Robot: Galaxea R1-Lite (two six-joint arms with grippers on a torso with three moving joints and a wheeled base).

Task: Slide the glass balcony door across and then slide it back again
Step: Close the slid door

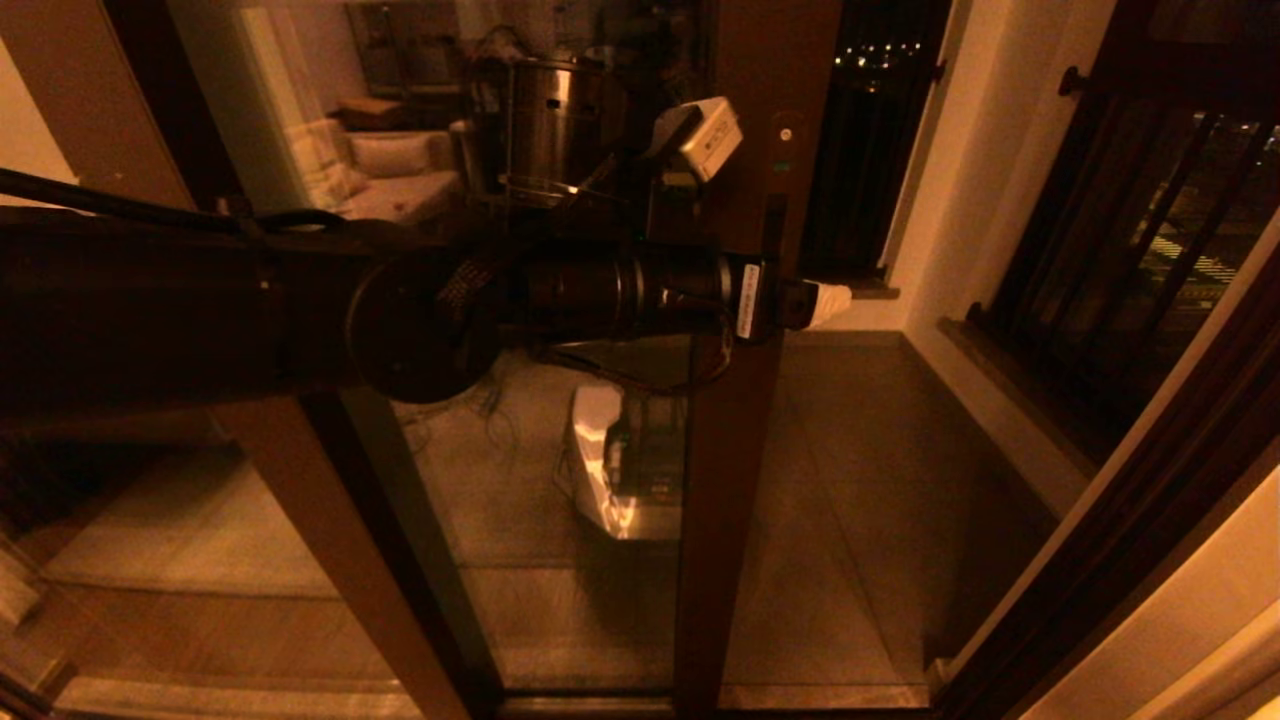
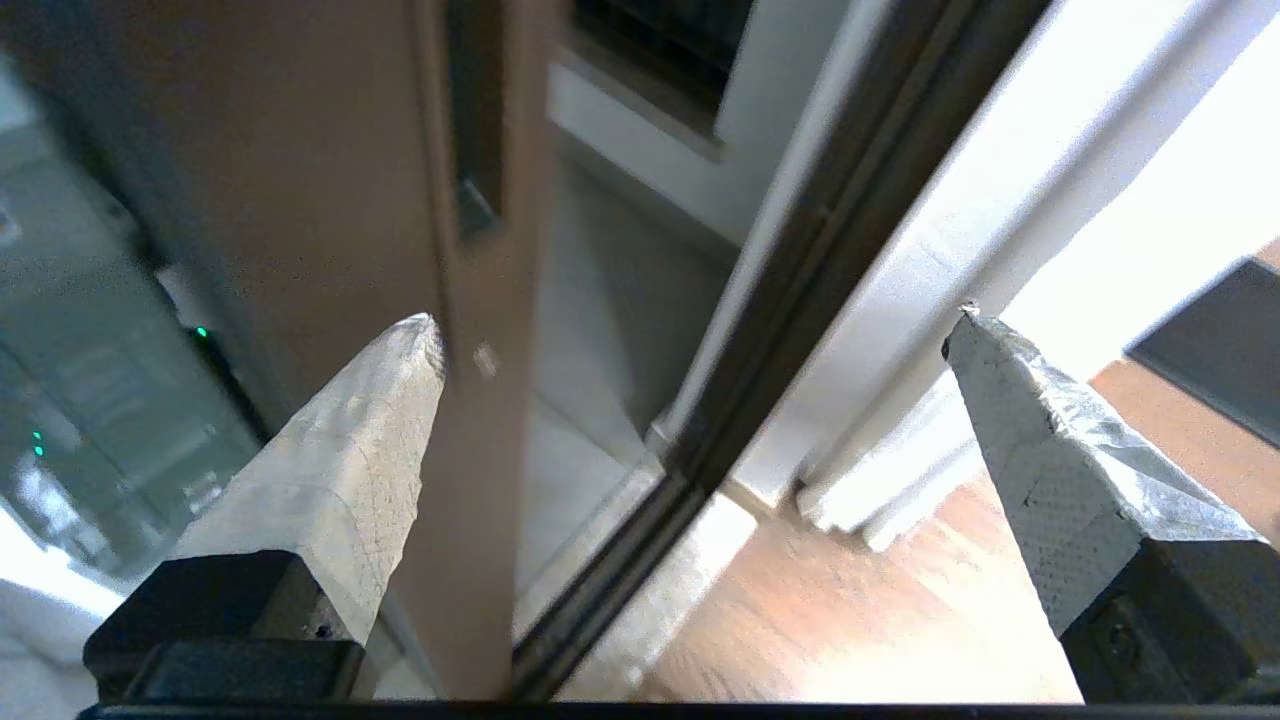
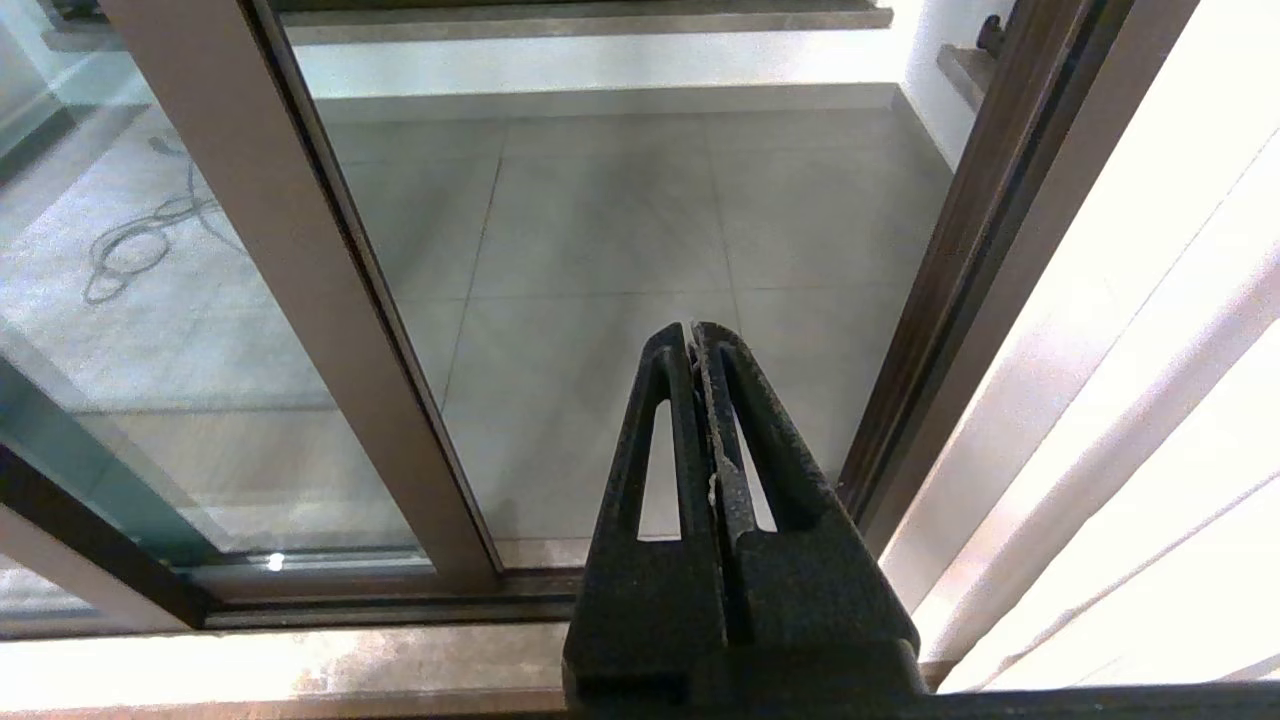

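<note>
The right gripper point(image 3: 697, 340), a black two-finger claw, is parked low with its fingers pressed together on nothing, pointing at the grey tiled balcony floor point(image 3: 600, 230). The left gripper point(image 2: 690, 325), with white-taped fingers point(image 2: 350, 450), is spread wide and grips nothing; one finger lies just beside the wide stile. Beyond it stands the tall glass balcony door point(image 1: 725, 450) in its reddish-brown frame, partly slid across, leaving a gap to the dark jamb point(image 1: 1100, 540) on the right.

The black left arm point(image 1: 300, 310) reaches across at mid-height, its tape-wrapped left hand point(image 2: 690, 330) spread wide. The black right hand point(image 3: 697, 345) hangs low, fingers pressed together.
</note>
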